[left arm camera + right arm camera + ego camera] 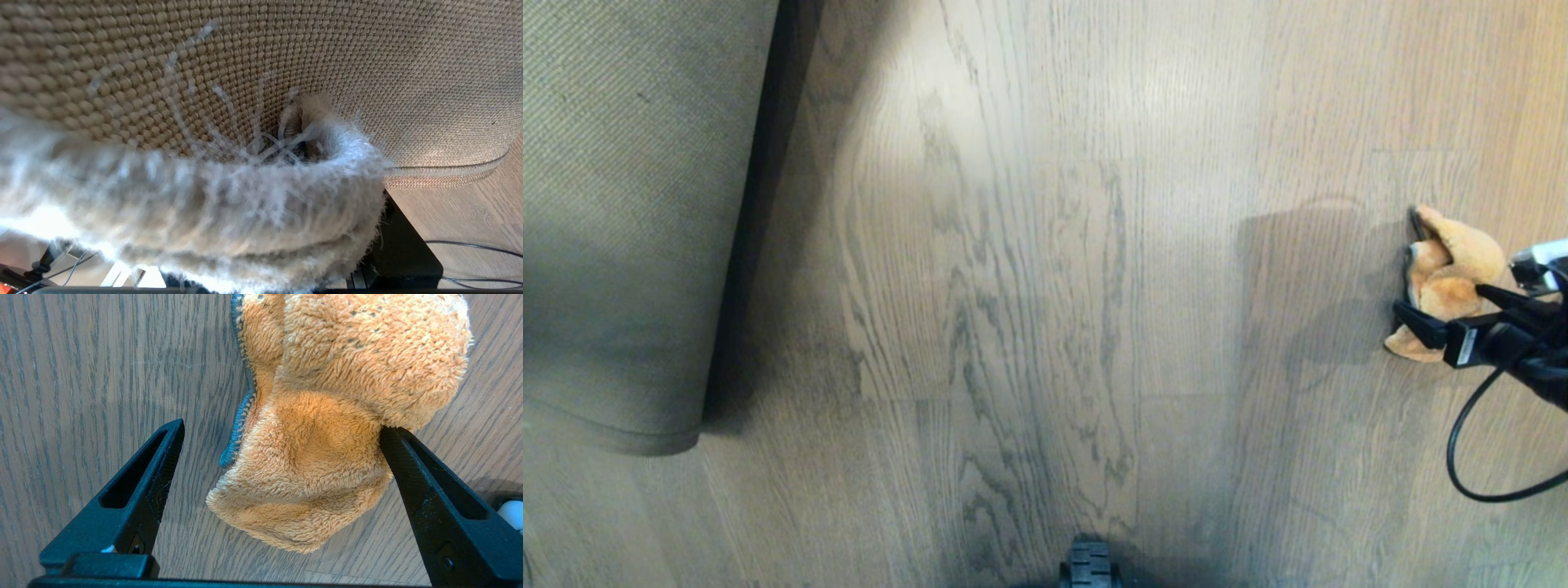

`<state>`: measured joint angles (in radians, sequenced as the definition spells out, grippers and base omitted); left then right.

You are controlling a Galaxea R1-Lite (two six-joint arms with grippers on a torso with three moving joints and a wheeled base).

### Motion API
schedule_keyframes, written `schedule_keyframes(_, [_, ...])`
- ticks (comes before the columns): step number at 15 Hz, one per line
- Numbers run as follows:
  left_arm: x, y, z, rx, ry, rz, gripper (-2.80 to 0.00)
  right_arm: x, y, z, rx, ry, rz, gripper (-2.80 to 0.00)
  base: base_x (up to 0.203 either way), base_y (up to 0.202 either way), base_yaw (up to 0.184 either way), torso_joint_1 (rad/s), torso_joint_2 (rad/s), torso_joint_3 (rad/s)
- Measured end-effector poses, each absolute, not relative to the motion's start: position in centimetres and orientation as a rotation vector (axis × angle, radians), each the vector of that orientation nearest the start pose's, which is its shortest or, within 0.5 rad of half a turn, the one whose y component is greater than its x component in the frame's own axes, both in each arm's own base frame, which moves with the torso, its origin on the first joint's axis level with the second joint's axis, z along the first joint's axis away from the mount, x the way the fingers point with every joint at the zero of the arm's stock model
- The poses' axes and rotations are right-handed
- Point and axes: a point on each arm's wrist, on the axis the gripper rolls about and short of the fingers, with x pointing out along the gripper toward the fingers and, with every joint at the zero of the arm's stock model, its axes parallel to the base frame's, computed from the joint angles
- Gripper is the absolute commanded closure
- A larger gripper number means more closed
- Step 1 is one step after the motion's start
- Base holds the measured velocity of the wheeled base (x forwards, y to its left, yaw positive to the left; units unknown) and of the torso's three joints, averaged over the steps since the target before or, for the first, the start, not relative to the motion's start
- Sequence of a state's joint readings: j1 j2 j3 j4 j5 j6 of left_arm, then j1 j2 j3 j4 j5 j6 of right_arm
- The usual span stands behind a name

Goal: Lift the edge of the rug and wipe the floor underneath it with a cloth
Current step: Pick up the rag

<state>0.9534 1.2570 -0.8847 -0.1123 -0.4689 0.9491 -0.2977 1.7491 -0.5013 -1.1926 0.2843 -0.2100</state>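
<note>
Rug [629,229] edge held up at 9 o'clock, pinched in left pincer [302,143]; right pincer [282,457] wide, astride orange cloth [1450,282] on floor [1045,327] at 3 o'clock. Risks: shallow bite drops cloth; rug slips free

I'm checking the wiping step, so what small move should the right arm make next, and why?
Probably close the right pincer on the cloth. Its fingers stand wide open on either side of the crumpled cloth, which lies loose on the floor. The rug edge is already lifted with its woven backing showing, so bare floor awaits wiping once the cloth is held.
</note>
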Motion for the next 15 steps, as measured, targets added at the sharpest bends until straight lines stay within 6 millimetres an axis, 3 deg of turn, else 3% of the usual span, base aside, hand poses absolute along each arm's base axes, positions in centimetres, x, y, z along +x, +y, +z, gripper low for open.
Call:
schedule_keyframes(6, [12.08, 15.28, 26.59, 0.753, 0.408, 0.346, 0.0, 27.19, -7.62, 14.95, -0.202, 0.038, -0.007, -2.8, 0.0, 0.0, 0.0, 0.0, 0.0, 0.0])
schedule_keyframes(7, [12.08, 15.29, 26.59, 0.753, 0.408, 0.347, 0.0, 27.24, -7.61, 15.0, -0.206, 0.027, -0.007, 0.0, 0.0, 0.0, 0.0, 0.0, 0.0, 0.0])
schedule_keyframes(15, [12.07, 15.31, 26.54, 0.751, 0.411, 0.348, 0.0, 27.98, -7.78, 14.58, -0.22, -0.033, -0.011, 0.0, 0.0, 0.0, 0.0, 0.0, 0.0, 0.0])
